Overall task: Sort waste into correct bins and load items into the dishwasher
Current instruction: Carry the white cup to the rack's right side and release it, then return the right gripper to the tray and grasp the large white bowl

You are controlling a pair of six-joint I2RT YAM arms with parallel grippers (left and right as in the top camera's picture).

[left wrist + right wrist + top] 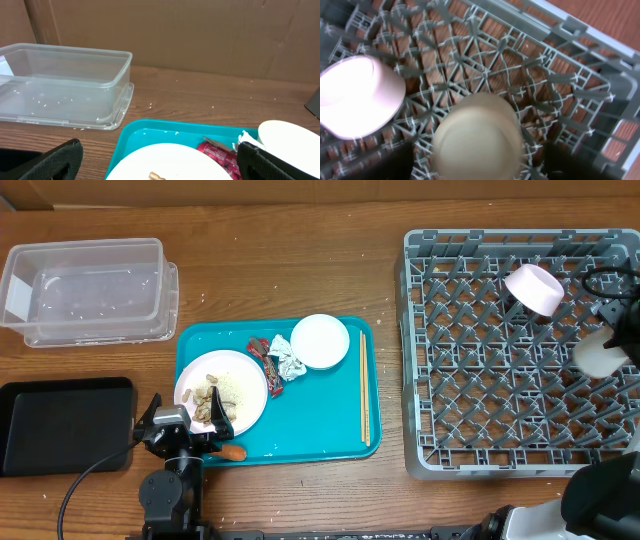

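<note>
Starting well to the left of the teal tray (pixel 300 442), the clear tub (pixel 90 290) stands on the table (pixel 300 240), up and away from the tray's upper-left corner, with a few pale specks on its floor. Left of the tray's lower half lies the black tray (pixel 60 425), apart from it.

At the teal tray's lower-left corner the left gripper (pixel 185 422) hangs over the near rim of the large plate (pixel 245 375). Its fingers are spread wide, with nothing between them. The large plate fills the tray's left side and carries beige food scraps (pixel 212 405). A small orange piece (pixel 232 451) lies at the tray's bottom edge, just below the plate.

Toward the tray's upper middle, the red wrapper (pixel 263 350) and the silvery-white wrapper (pixel 288 363) lie touching each other, between the large plate and the small plate (pixel 320 340), which sits in the tray's upper right. The chopsticks (pixel 365 390) lie side by side along the tray's right edge.

Right of the tray, with bare table between, stands the grey dish rack (pixel 470 380). A pinkish-white bowl (pixel 533 288) leans tilted on the pegs in its far part. A cream cup (pixel 598 356) rests on the side of the rack farthest from the tray. The right gripper (pixel 477 165) is over that cup, one finger on either side. Lattice shows in both gaps, so the jaws are parted and not gripping it.
</note>
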